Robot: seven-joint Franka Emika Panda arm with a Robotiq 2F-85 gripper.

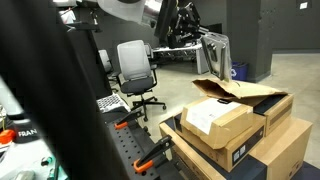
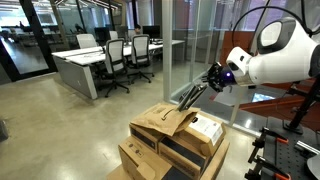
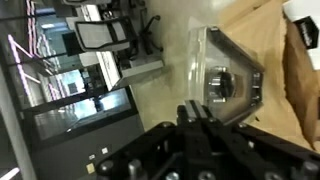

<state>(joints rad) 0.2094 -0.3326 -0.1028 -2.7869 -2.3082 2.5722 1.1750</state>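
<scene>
Hanging above a stack of cardboard boxes (image 2: 160, 145), the gripper (image 2: 213, 80) is observed with its fingers pinched on the edge of a clear plastic container (image 3: 225, 80). The container is held tilted in the air, just over the stack; contact with it cannot be determined. An office chair (image 1: 135, 68) is noted beyond.

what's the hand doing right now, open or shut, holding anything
hand: shut, apparently gripping a clear plastic piece held up over the open paper bag
</scene>
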